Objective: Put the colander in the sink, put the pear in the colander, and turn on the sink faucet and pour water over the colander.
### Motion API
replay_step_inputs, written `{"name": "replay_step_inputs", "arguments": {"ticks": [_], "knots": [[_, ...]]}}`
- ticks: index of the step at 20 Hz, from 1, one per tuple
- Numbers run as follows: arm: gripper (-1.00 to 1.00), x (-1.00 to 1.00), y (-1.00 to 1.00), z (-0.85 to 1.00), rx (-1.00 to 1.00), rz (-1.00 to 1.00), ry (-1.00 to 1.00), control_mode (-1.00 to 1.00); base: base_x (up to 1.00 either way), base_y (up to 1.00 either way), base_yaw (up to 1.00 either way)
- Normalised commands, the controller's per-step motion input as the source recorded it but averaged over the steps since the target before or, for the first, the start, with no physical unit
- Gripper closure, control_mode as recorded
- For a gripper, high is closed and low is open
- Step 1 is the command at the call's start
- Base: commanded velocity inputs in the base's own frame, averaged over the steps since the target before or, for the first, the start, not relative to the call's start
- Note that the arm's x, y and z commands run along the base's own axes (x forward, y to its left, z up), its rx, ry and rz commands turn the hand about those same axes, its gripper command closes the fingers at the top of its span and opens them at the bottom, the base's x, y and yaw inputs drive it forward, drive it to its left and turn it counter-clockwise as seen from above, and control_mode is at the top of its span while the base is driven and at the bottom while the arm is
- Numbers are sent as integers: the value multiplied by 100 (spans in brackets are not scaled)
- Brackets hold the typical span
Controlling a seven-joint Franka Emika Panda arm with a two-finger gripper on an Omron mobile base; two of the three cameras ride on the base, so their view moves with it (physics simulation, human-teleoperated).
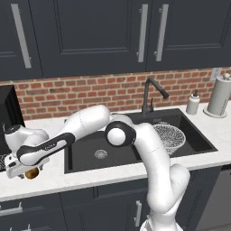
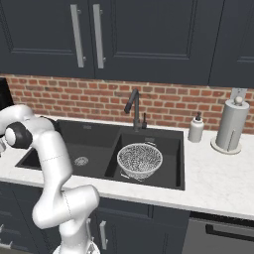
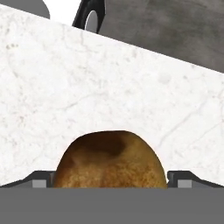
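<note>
A: Where is the pear?

B: It sits on the white marble counter, left of the sink, near the front edge. In the left base view it is a small golden-brown ball under the robot's hand.

A: What does it look like up close?

B: Round and bumpy, golden-brown with tiny speckles. There is a darker brown dip on top.

A: Is the gripper holding it?

B: No. The two dark finger tips stand wide apart, one on each side of the pear. They are spread as far as they go and do not squeeze it.

A: And the colander?

B: It is a silvery wire-mesh bowl. It sits in the smaller basin of the dark sink, on the right side. The dark faucet stands behind it.
</note>
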Motion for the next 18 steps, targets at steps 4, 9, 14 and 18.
{"name": "replay_step_inputs", "arguments": {"ticks": [4, 9, 14, 18], "knots": [[100, 0, 0, -16, 0, 0, 1, -100, 0, 0, 0], [100, 0, 0, -15, 0, 0, 0, -100, 0, 0, 0], [100, -18, -8, -7, 2, 0, -2, -100, 0, 0, 0], [100, -51, -46, 24, 12, -4, -24, -100, 0, 0, 0]]}}
